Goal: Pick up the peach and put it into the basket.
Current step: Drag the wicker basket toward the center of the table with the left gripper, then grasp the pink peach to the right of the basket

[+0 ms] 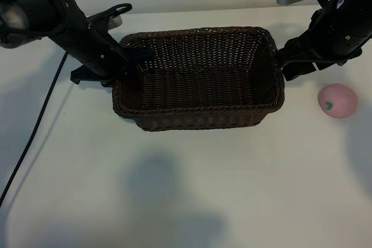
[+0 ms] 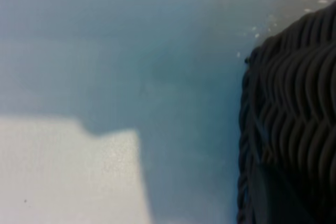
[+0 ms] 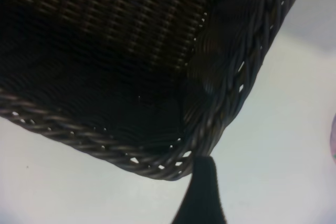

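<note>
Left gripper [image 1: 135, 65] clamped on basket [image 1: 197, 117] left-end rim — judged steadying it for drop. Right gripper [image 1: 289, 65] beside basket's right end, jaws spread, nothing held. Peach [image 1: 337, 100] on table [image 1: 174, 190] near right edge — apart from basket, not yet picked.

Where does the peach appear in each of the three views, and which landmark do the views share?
Exterior view: the peach lies on the table, right of the basket and apart from it.
Left wrist view: not in it; only a basket corner and table.
Right wrist view: only a pink sliver at the picture's edge.
Shared landmark: the basket's braided rim.
</note>
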You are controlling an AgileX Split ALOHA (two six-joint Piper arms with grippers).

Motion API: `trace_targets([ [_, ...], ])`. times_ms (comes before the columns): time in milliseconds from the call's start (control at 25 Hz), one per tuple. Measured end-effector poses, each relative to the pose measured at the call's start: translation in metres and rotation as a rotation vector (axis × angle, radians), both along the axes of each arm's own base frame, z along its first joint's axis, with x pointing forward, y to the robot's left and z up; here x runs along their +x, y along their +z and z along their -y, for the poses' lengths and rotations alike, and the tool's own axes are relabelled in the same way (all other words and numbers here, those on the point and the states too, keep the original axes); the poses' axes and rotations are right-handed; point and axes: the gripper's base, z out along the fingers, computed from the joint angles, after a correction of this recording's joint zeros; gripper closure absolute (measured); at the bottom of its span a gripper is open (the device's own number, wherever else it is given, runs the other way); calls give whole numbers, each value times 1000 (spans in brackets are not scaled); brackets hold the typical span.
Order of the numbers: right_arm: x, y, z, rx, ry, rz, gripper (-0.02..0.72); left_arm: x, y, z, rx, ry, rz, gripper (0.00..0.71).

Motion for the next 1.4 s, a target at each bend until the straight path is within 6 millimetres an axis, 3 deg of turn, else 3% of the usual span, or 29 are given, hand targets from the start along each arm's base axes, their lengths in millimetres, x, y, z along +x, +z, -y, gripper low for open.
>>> trace_targets([
  [120, 0, 0, 0, -1, 1, -3, 107, -1, 1, 0, -4, 0, -2, 476],
  [360, -1, 0, 0, -1, 1, -7, 107, -1, 25, 1, -22, 4, 35, 164],
  [440, -1, 0, 0, -1, 1, -8, 107, -3, 35, -1, -7, 8, 47, 105],
  [1160, -1, 0, 0, -2, 2, -12, 107, -52, 152, -46, 330, -60, 163, 102],
  [1400, -1, 0, 0, -3, 3, -16, 107, -67, 187, -94, 345, 46, 213, 112],
])
